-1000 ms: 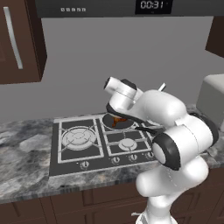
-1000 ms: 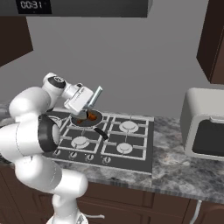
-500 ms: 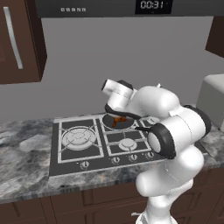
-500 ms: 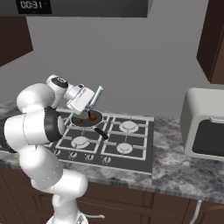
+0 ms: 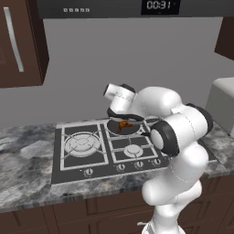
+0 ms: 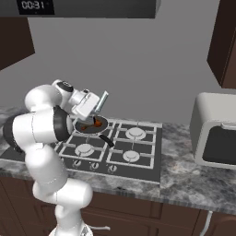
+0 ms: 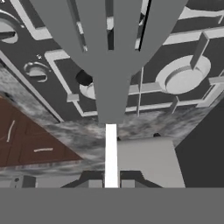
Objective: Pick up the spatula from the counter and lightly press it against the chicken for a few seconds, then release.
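Note:
My gripper is shut on the thin white handle of the spatula, whose grey slotted blade stretches ahead over the stove. From the right base view, the gripper hovers just over a dark pan on the rear burner, and the spatula sticks up and to the right of the hand. The brown-orange chicken lies in the pan. In the left base view the chicken shows under the white hand, inside the pan. I cannot tell whether spatula and chicken touch.
The black gas stove has several burners and a row of knobs along its front. The pan's black handle points toward the front. A grey countertop oven stands at the right on the marble counter. Dark cabinets hang above.
The arm's elbow has swung round and slightly higher. The hand, still holding the spatula, has stayed over the pan with only a slight shift.

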